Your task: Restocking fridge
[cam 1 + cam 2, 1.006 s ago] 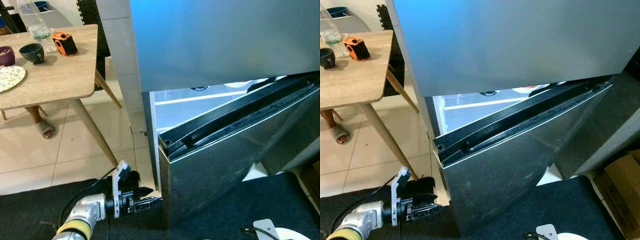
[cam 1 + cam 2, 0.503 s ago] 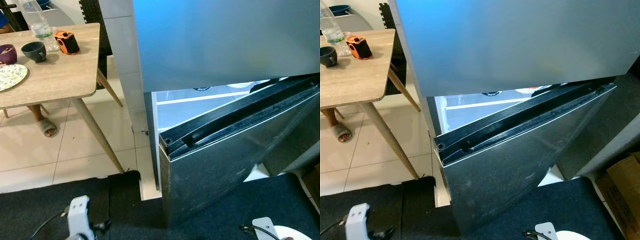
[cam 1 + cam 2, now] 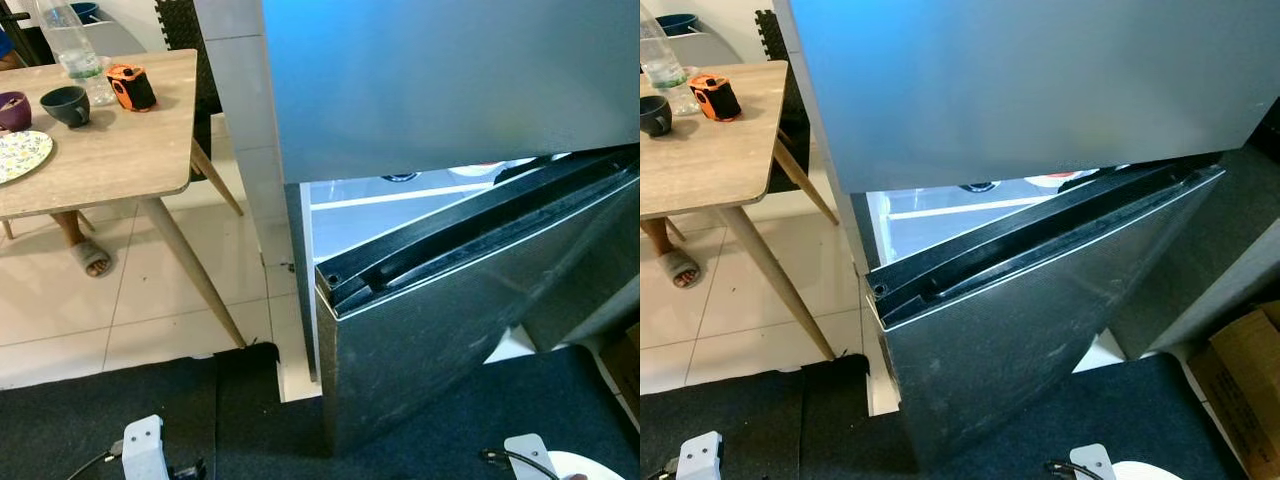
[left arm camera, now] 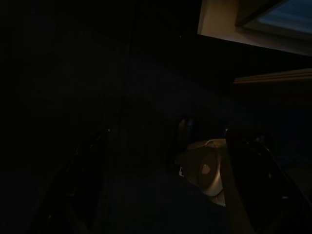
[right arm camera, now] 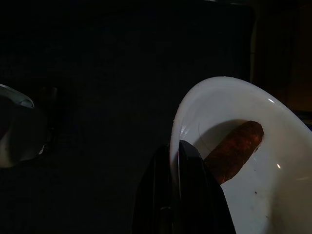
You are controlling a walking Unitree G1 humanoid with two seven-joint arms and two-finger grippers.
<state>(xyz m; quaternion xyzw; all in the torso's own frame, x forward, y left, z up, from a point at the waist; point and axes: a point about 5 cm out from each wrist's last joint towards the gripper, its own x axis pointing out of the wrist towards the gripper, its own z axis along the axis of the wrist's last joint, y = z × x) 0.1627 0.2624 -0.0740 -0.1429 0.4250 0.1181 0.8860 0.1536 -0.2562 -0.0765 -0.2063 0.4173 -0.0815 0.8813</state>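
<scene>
One white bowl (image 5: 234, 161) holding a sausage (image 5: 234, 148) was pinched at its rim by the right fingers (image 5: 178, 161), low before the half-open fridge door (image 3: 470, 300); tilting could spill it. Left fingers: not discernible.

Before me, the fridge's lower door (image 3: 450, 310) stands ajar below the closed upper door (image 3: 450, 80). At my left, a wooden surface (image 3: 110, 150) bears a cup (image 3: 65, 104), bottle (image 3: 70, 50) and plate (image 3: 18, 155).
</scene>
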